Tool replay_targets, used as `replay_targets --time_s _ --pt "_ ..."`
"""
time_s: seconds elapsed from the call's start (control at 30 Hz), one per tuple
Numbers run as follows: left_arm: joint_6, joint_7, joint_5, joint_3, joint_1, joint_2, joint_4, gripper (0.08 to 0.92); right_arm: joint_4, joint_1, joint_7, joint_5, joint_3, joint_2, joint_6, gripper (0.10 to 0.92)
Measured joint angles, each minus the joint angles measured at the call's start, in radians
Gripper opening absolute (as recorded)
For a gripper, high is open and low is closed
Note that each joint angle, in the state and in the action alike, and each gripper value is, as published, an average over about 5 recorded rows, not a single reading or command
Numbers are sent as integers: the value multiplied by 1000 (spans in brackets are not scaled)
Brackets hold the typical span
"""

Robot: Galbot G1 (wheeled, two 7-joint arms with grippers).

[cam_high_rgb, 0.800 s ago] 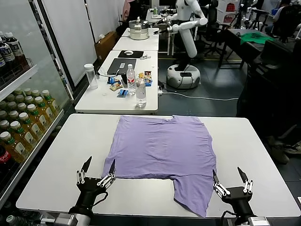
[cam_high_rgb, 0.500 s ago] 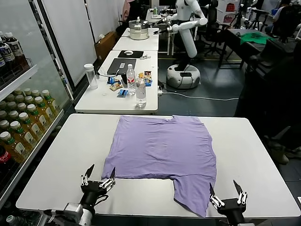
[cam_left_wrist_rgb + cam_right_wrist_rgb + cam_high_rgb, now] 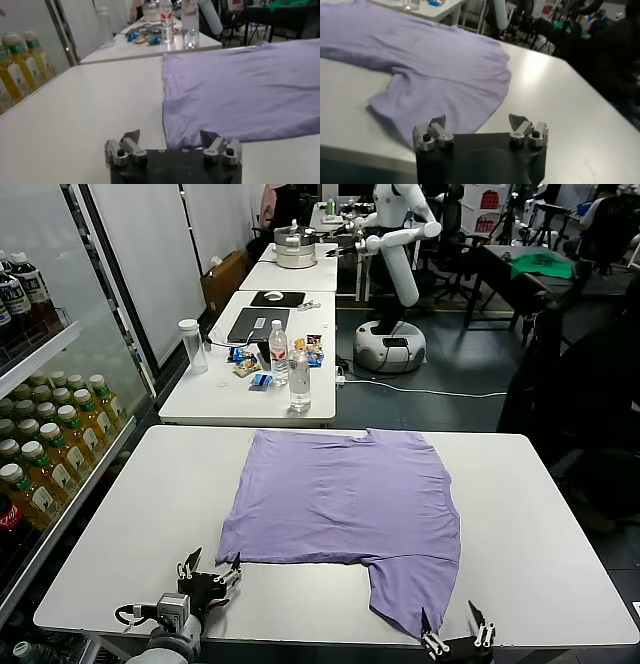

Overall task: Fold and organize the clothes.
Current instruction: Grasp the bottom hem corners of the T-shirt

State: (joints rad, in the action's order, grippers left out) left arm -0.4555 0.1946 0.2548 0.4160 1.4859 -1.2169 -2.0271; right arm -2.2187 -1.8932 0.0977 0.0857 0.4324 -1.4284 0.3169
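Note:
The lavender T-shirt [image 3: 350, 504] lies spread flat on the white table [image 3: 150, 514], with one sleeve hanging down toward the front edge at the right [image 3: 410, 594]. My left gripper [image 3: 208, 576] is open and empty, low at the front edge, just in front of the shirt's near left corner [image 3: 175, 135]. My right gripper [image 3: 455, 644] is open and empty, at the front edge beside the sleeve [image 3: 420, 110]. In the wrist views the left gripper [image 3: 170, 139] and right gripper [image 3: 479, 124] show their fingers spread wide.
Shelves of bottled drinks [image 3: 40, 444] stand at the left. A second table [image 3: 250, 374] behind holds bottles, a laptop and snacks. Another white robot [image 3: 395, 244] stands farther back. A green cloth [image 3: 545, 264] lies on a far desk.
Both grippers have pulled back and down toward the table's front edge, staying open. The shirt has not moved.

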Motion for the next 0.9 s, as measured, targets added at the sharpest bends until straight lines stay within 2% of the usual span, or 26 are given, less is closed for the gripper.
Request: replay_targets --time_s 0.6,0.77,0.9 --pt "-15 -3 103 -9 -12 7 22 134 14 -10 -59 -136 1 13 42 249" --pt "4 5 122 -2 -2 6 13 95 -13 -18 -76 -164 23 28 48 125" --pt "29 8 131 5 14 9 -11 95 -50 -15 -86 -187 46 45 55 110"
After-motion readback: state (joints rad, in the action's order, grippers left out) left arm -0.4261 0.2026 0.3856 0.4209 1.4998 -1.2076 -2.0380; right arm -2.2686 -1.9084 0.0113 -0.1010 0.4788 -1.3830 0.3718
